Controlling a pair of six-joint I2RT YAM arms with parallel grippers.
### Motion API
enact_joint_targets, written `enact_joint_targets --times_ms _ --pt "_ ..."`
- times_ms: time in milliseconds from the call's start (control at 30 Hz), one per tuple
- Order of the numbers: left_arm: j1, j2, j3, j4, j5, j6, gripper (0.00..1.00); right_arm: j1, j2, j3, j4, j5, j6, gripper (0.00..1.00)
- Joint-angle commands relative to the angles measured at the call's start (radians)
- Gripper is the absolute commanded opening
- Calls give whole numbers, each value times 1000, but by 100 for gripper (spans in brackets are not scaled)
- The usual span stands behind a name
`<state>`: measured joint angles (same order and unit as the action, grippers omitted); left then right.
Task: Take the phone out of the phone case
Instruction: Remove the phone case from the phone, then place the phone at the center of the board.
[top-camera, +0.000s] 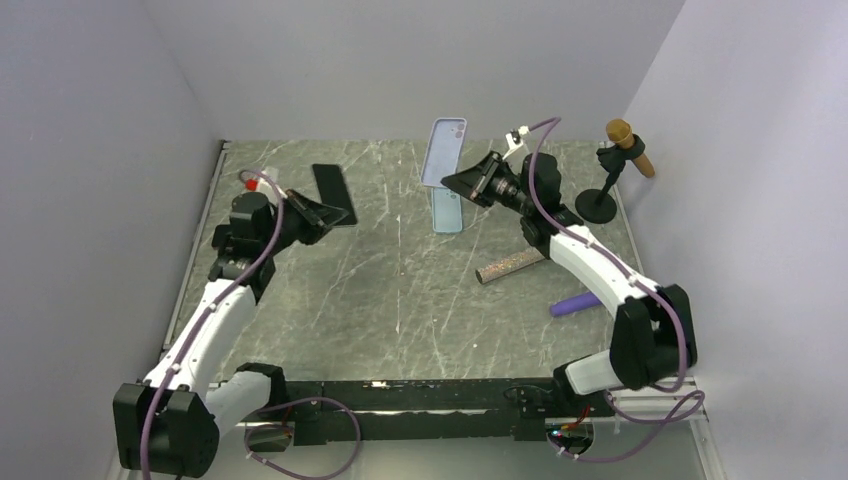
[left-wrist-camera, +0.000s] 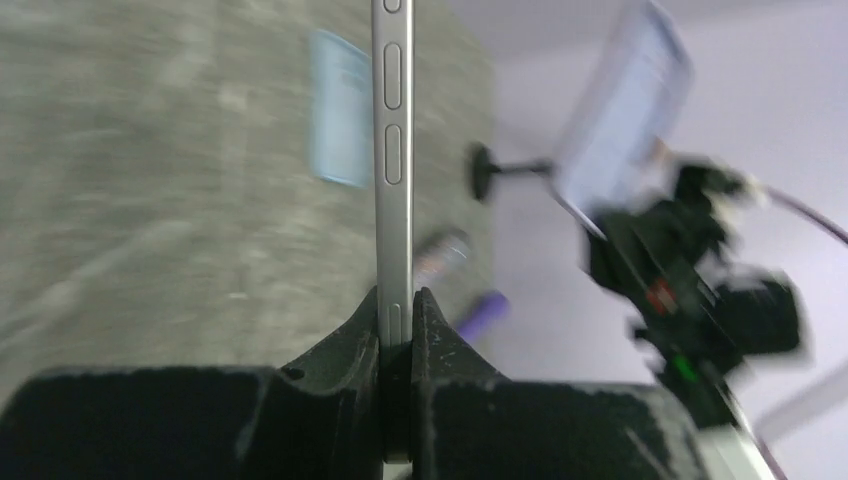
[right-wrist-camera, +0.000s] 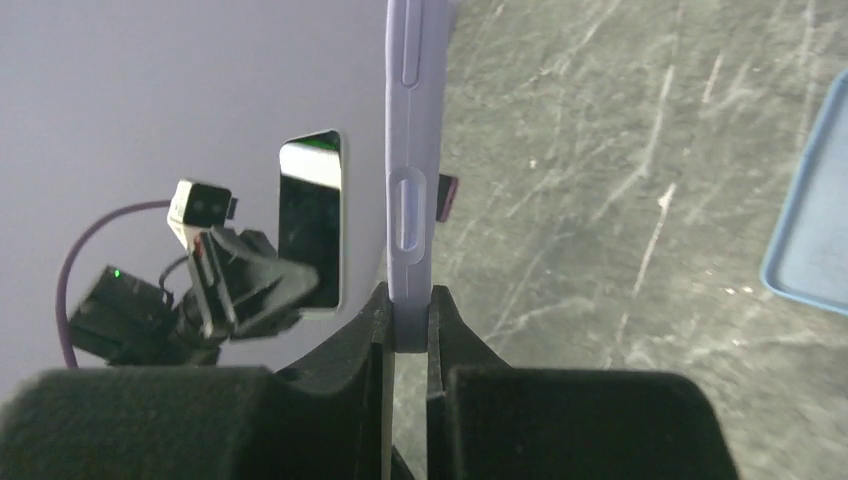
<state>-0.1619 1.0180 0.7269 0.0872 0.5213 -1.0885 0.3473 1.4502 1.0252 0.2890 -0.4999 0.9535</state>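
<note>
The top camera looks down from high behind the near edge over the whole table (top-camera: 400, 300). Each wrist camera sits tight behind its gripper — left gripper (left-wrist-camera: 398, 300), right gripper (right-wrist-camera: 408, 295) — facing the other across it; all three share the blue case (top-camera: 447, 212).

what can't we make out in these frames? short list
1. Left wrist view: motion blur smears the right arm and grey marbled table; the silver-edged black phone runs off the top edge.
2. Right wrist view: the lavender silicone phone case is edge-on, interior unseen, top cut off; the light-blue flat case is cut by the right edge.
3. Top view: small red-and-white item, too small, partly behind the left arm.
</note>
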Motion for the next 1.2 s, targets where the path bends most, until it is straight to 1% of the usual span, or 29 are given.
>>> enact_joint_targets --times_ms 0,67,133,200,333,433,500,533,600,667,767,933,1067,1167 --pt "90 -28 91 -476 -425 173 0 -5 -104 -44 -115 74 -147 0" --pt "135 -29 73 -538 -514 154 0 -4 -120 -60 -131 78 -163 0" --pt "184 -27 53 -596 -634 92 0 -4 -132 -70 -144 77 -179 0" --pt "233 -11 34 -635 -685 14 0 -4 -142 -79 -148 80 -188 0" --pt "300 25 -28 -563 -733 -77 0 -4 -140 -78 -163 59 -205 0" --pt "409 50 -59 -514 -679 -134 0 -4 -144 -72 -198 55 -226 0" --pt "464 53 -82 -490 -692 -162 0 -5 -153 -70 -214 63 -240 0" --pt "498 58 -88 -477 -675 -167 0 -6 -153 -70 -218 65 -243 0" --pt "554 72 -98 -442 -645 -162 0 -10 -149 -66 -225 59 -247 0" --pt "603 122 -81 -411 -678 -123 0 -13 -135 -63 -234 54 -251 0" --pt "637 212 -77 -309 -638 -53 0 -14 -122 -74 -229 49 -243 0" --pt "647 276 -122 -128 -576 -32 0 -14 -117 -89 -226 49 -231 0" --pt "646 329 -145 -24 -500 -61 0 -14 -122 -106 -219 63 -224 0" --pt "642 358 -177 5 -469 -146 0 -14 -116 -109 -214 60 -216 0"
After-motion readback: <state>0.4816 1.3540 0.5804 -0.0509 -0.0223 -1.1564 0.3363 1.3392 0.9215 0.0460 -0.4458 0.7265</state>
